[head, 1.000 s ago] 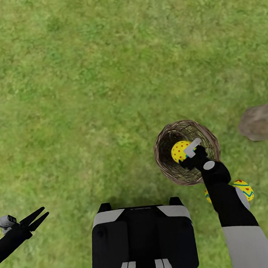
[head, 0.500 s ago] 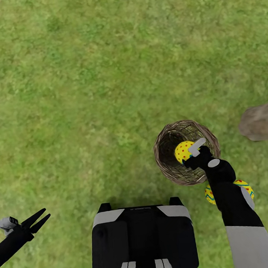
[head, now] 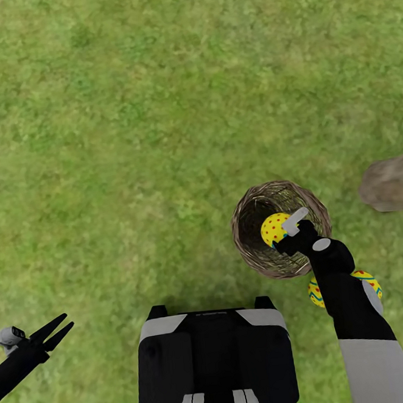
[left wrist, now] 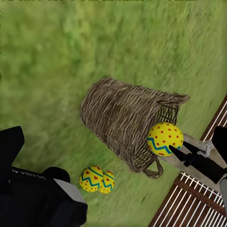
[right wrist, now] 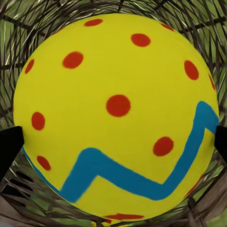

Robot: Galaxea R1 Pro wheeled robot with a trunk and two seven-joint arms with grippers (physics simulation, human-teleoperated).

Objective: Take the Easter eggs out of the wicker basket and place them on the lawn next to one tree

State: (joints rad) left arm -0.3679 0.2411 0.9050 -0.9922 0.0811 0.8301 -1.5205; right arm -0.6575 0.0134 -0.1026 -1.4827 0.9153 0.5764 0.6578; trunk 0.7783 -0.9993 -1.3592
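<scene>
Lawn (head: 156, 107): mottled green grass, across the whole ground.

Basket (head: 257, 206): brown open-weave wicker, round and deep, standing on the lawn right of centre, just beyond the robot's base (head: 215, 359). From the left wrist view, basket (left wrist: 118, 118) seen from the side, a small handle at its rim.

Dotted egg (head: 272, 229): yellow, red dots, blue zigzag band; at the mouth of the basket, gripped by the right hand (head: 285, 238). Fingers closed on either side of it, dark fingertips (right wrist: 10, 146) pressed at both edges of the egg (right wrist: 118, 113) in the right wrist view. From the left wrist view, same egg (left wrist: 164, 139) level with the basket's rim, right hand (left wrist: 182, 153) clasping it.

Two more eggs (head: 364, 282): yellow with blue zigzags, lying on the grass just near of the basket, partly hidden behind the right arm. In the left wrist view, the pair (left wrist: 97, 179) side by side, touching, just beside the basket's foot.

Tree trunk (head: 392, 182): pale grey-brown, at the right edge, near the basket and apart from it.

Left hand (head: 54, 330): low at the near left, well apart from the basket, fingers parted, holding nothing.
</scene>
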